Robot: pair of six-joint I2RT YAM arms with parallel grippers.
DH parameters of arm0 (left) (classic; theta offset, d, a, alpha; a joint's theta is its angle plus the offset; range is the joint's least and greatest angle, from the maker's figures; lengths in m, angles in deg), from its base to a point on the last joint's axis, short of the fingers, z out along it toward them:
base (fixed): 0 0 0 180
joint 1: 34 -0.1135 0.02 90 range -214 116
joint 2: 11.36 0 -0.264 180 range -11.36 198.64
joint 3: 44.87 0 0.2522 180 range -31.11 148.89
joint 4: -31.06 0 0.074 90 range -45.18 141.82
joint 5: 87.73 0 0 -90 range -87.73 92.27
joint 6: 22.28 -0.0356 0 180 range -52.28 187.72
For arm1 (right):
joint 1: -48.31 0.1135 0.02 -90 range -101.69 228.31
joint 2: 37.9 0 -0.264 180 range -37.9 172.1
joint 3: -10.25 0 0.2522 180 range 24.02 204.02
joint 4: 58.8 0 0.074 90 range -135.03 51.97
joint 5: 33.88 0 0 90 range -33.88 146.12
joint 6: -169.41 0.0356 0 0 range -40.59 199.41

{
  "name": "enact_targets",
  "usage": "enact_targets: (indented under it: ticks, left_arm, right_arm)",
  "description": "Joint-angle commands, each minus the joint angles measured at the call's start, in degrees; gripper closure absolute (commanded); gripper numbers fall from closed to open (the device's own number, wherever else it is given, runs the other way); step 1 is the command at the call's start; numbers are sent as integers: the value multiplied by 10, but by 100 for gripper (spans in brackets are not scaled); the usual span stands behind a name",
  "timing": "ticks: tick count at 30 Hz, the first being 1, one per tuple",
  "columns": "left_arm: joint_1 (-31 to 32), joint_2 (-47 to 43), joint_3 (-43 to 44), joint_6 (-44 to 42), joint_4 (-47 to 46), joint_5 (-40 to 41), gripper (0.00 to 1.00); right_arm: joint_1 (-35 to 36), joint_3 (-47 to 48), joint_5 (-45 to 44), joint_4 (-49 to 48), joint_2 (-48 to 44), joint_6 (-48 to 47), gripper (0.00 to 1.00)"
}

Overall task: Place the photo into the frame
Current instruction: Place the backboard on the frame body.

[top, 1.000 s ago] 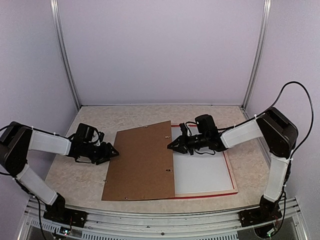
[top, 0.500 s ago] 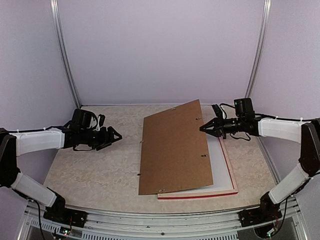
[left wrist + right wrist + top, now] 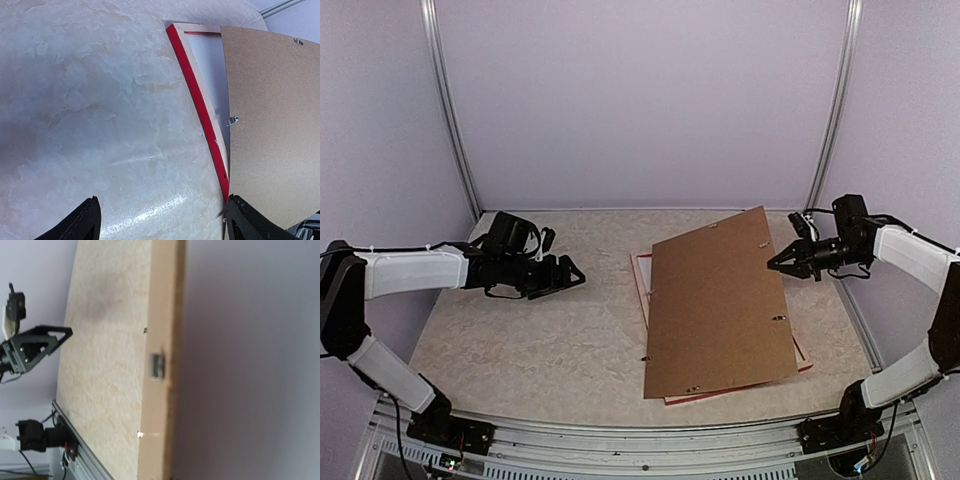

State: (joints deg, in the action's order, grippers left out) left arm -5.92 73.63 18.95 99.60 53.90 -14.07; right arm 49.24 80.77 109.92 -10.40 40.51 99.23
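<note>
Both arms wear smooth white plastic shell links (image 3: 415, 272) between chunky black joint housings (image 3: 340, 295), and each stands on a black base block (image 3: 440, 428). Thin black cables (image 3: 539, 240) loop loosely around the wrists. The left gripper (image 3: 575, 274) and right gripper (image 3: 772, 266) are matt black, with angular, wedge-shaped fingers (image 3: 86, 224).

Left pincer (image 3: 572, 277) spread wide, right pincer (image 3: 775, 266) clamped tight.

backing board (image 3: 720, 305): brown, clips along edges | table (image 3: 520, 340): pale marbled
</note>
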Motion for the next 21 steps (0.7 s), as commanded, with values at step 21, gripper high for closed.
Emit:
enact_targets:
  ticks: [21]
  left_arm:
    - [78, 85, 53, 4, -18, 32, 14]
  right_arm:
    - [-35, 65, 25, -97, 220, -46, 100]
